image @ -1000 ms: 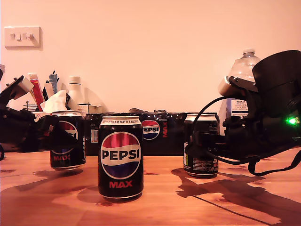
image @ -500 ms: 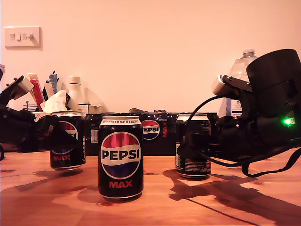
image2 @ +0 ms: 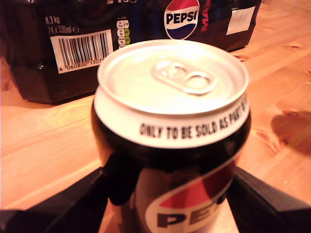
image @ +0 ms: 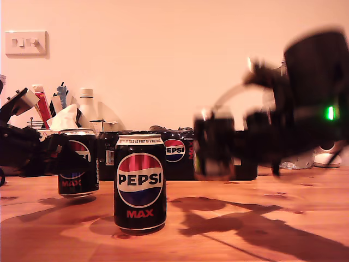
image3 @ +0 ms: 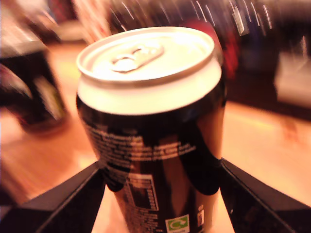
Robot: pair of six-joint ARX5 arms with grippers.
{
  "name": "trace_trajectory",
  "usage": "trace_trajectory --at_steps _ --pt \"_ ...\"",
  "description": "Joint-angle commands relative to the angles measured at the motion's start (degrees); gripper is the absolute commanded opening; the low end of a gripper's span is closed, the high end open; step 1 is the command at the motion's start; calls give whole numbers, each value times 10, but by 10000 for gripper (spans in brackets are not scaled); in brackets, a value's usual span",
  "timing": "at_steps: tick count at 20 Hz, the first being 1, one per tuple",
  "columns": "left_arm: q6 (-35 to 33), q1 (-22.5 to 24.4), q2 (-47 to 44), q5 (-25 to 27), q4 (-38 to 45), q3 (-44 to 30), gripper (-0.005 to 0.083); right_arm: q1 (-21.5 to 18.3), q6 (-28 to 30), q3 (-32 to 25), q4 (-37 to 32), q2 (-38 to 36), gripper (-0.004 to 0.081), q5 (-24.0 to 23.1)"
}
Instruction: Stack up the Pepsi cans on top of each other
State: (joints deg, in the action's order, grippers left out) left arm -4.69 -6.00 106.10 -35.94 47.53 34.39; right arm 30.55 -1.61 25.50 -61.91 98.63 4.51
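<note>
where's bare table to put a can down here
Bare wood lies in front of the centre Pepsi can, and toward the exterior view's right under the lifted can. It is crowded behind, along the multipack and clutter.

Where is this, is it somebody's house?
Probably a room in a home: a white wall light switch, a wooden tabletop, and a cluttered back corner with a white tissue box and a white plastic bottle.

Three black aluminium Pepsi Max cans with silver rims: one [image: 140,183] upright on the wooden tabletop, logo forward; one [image: 79,162] upright toward the exterior view's left, farther back, flanked by black fingers; one [image: 214,146], blurred, off the table at the exterior view's right
</note>
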Motion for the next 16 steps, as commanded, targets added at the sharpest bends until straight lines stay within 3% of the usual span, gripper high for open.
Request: trace_trajectory --at_steps 1,11,16 --pt "1 -2 -20 -5 18 6 417 5 2 10 -1 -38 575 -1" --pt "1 -2 -20 -5 17 6 417 75 19 10 139 -209 575 0" --pt "2 -2 -20 -5 17 6 417 128 17 10 160 -242 575 -2"
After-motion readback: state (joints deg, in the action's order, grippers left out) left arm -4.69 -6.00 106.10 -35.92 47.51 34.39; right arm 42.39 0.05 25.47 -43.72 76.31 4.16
